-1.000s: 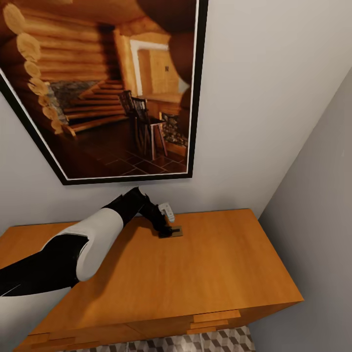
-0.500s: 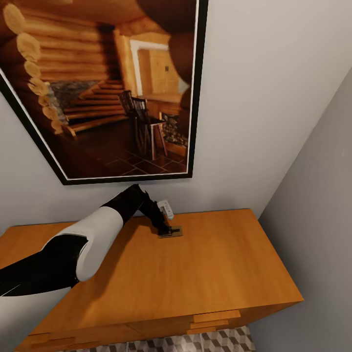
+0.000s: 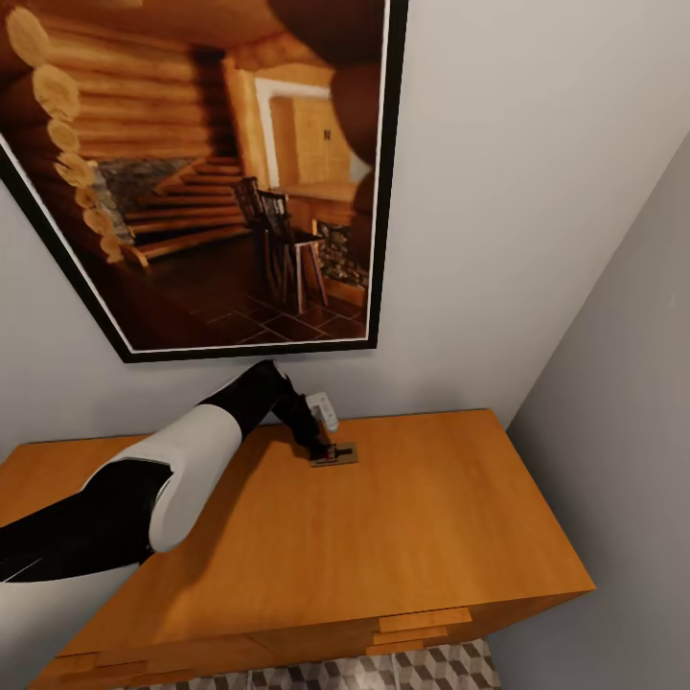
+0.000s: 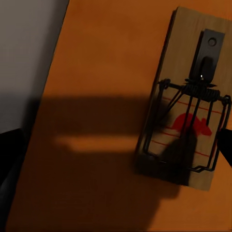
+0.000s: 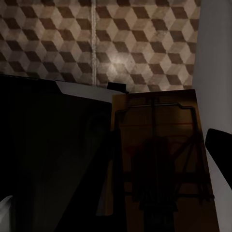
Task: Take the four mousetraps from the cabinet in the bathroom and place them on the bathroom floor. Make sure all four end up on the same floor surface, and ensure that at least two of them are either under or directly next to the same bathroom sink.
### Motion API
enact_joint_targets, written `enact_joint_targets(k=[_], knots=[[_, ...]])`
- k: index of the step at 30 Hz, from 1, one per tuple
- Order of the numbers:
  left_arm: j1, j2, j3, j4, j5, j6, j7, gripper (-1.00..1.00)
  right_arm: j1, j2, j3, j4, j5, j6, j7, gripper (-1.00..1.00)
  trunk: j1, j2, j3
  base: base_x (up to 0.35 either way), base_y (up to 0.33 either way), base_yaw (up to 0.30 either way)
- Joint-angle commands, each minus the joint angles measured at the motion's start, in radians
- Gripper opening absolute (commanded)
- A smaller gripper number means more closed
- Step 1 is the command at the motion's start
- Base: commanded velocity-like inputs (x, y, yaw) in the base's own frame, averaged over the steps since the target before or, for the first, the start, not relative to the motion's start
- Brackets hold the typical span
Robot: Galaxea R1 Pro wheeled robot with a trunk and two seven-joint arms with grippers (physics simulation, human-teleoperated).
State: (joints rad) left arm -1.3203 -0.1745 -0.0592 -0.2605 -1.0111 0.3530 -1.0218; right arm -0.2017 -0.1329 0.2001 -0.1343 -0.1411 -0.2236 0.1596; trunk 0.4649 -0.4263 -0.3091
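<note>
On the orange-brown cabinet (image 3: 431, 517) top, near the back wall, lies a tan mousetrap (image 3: 338, 454) with a black spring bar and red bait patch. My left gripper (image 3: 326, 448) hovers over its left end. In the left wrist view the mousetrap (image 4: 188, 96) lies flat between the widely spread fingers of the open left gripper (image 4: 118, 154), nearer to one finger. In the right wrist view a second mousetrap (image 5: 159, 125) hangs close to the camera above the cube-patterned bathroom floor (image 5: 96, 43), with my right gripper (image 5: 162, 145) shut on it.
A large framed picture (image 3: 211, 172) of a log cabin hangs on the wall above the cabinet. A grey side wall (image 3: 613, 431) closes in at the cabinet's right end. A strip of tiled floor (image 3: 383, 671) shows below the drawer fronts.
My left wrist has crept slightly toward the back wall over the trap. The mousetrap on the cabinet has not moved.
</note>
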Motion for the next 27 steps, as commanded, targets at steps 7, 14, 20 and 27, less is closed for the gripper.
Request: enact_joint_targets(k=[7, 14, 20, 27], knots=[[0.0, 0.0, -0.082, -0.019, -0.01, 0.042, -0.005, 1.0, 0.0, -0.001, 0.007, 0.001, -0.011, -0.003, 0.003, -1.0, 0.0, -0.002, -0.002, 0.0, 0.0, 0.0], [0.0, 0.0, -0.111, -0.031, -0.011, 0.051, -0.006, 1.0, -0.001, -0.001, 0.007, 0.001, -0.011, -0.003, 0.003, -1.0, 0.0, -0.002, -0.002, 0.0, 0.0, 0.0], [0.0, 0.0, -0.115, -0.034, -0.012, 0.052, -0.006, 1.0, -0.001, -0.001, 0.007, 0.001, -0.011, -0.003, 0.003, -1.0, 0.0, -0.002, -0.002, 0.0, 0.0, 0.0], [0.0, 0.0, -0.115, -0.042, -0.011, 0.052, -0.006, 1.0, -0.001, -0.001, 0.007, 0.001, -0.011, -0.003, 0.003, -1.0, 0.0, -0.002, -0.002, 0.0, 0.0, 0.0]])
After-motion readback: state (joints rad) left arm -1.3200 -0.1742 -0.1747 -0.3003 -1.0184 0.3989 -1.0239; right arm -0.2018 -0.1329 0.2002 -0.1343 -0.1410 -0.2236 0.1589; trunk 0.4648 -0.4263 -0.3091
